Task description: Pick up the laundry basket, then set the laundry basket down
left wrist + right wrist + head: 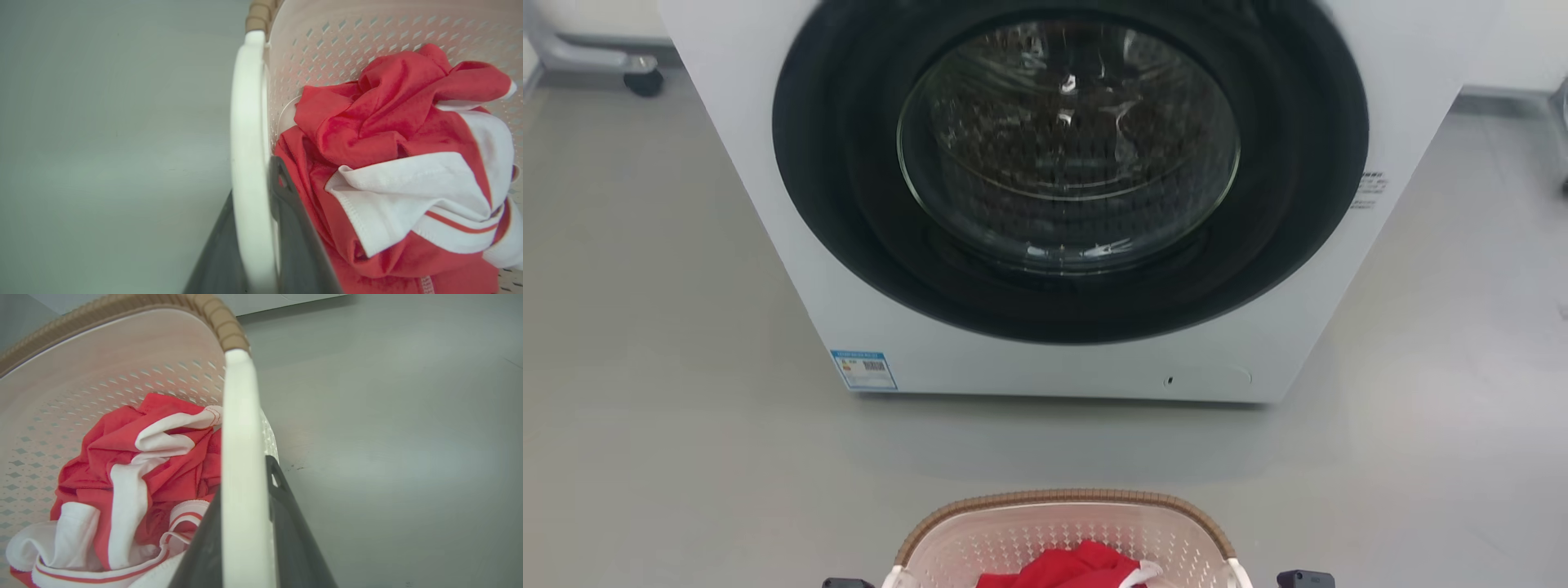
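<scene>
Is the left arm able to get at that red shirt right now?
Probably not: its fingers grip the handle of the basket. The shirt lies close, but it must let go first.

One washer (pixel 1054 367), one laundry basket (pixel 1062 500), one clothes bundle (pixel 1078 567), two end effectors (pixel 254 179) (pixel 244 477).

I can read nothing. Blue-bordered sticker (pixel 864 370), lower left of the washing machine (pixel 1013 371) front: print too small. Dark lettering (pixel 1369 189) on its right side: blurred.
</scene>
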Controlling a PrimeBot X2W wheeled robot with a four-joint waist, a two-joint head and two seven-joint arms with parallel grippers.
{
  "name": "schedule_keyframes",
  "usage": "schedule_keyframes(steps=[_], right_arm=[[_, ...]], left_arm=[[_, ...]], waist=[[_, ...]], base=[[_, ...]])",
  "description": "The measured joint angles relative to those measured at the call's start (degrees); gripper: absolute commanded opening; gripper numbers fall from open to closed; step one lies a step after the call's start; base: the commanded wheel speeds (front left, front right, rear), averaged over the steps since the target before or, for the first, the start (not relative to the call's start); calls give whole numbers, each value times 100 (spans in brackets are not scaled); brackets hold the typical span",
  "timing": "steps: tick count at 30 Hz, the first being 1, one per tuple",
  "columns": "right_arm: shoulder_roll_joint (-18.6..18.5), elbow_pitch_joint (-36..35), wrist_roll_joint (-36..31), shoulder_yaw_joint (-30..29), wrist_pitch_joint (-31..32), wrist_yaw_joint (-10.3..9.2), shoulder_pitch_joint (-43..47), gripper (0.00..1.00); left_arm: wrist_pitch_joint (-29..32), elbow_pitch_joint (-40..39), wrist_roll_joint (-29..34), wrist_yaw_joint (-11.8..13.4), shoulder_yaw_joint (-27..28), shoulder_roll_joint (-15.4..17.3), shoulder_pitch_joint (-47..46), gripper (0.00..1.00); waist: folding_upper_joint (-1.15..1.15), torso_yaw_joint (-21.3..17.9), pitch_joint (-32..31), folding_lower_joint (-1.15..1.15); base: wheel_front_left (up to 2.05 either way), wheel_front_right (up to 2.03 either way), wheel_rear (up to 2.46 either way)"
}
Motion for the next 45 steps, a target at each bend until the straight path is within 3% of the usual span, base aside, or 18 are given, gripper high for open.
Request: schedule_keyframes(steps=[12, 45], right_arm=[[-21, -1, 416, 255, 44, -1, 78, 0], [-25, 192, 1206, 882, -108, -1, -77, 0]], left_arm=[[115, 3, -74, 57, -102, 12, 83, 0], [168, 3, -265, 149, -277, 30, 82, 0]], waist=[[0, -39, -517, 0], [1, -80, -544, 2]], base=[[0, 0, 0], [0, 0, 0]])
